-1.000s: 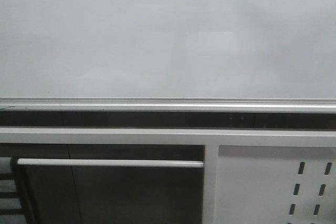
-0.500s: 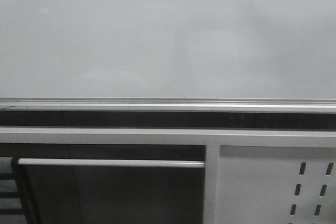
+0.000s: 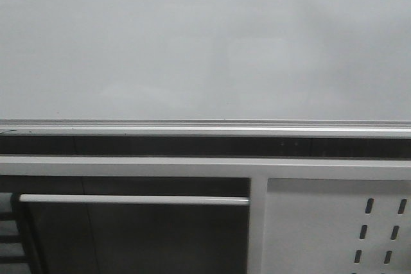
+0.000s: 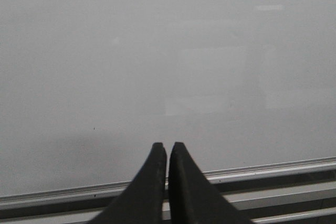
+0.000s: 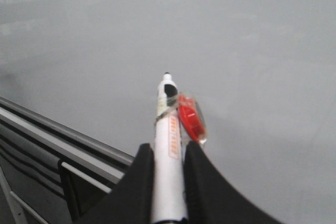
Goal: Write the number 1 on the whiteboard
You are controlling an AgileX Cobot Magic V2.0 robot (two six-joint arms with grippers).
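Whiteboard (image 3: 205, 43), large, glossy, pale grey-white with a silver bottom rail, fills our view, blank: no number 1 yet. Our right fingers (image 5: 167, 153) pinch a white marker pen (image 5: 168, 140), tip near it. Left fingers (image 4: 168, 153) sit pressed together, empty.

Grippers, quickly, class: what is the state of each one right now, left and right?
Left gripper: closed, holding nothing, facing the whiteboard.
Right gripper: closed on the white marker, tip pointing at the board.
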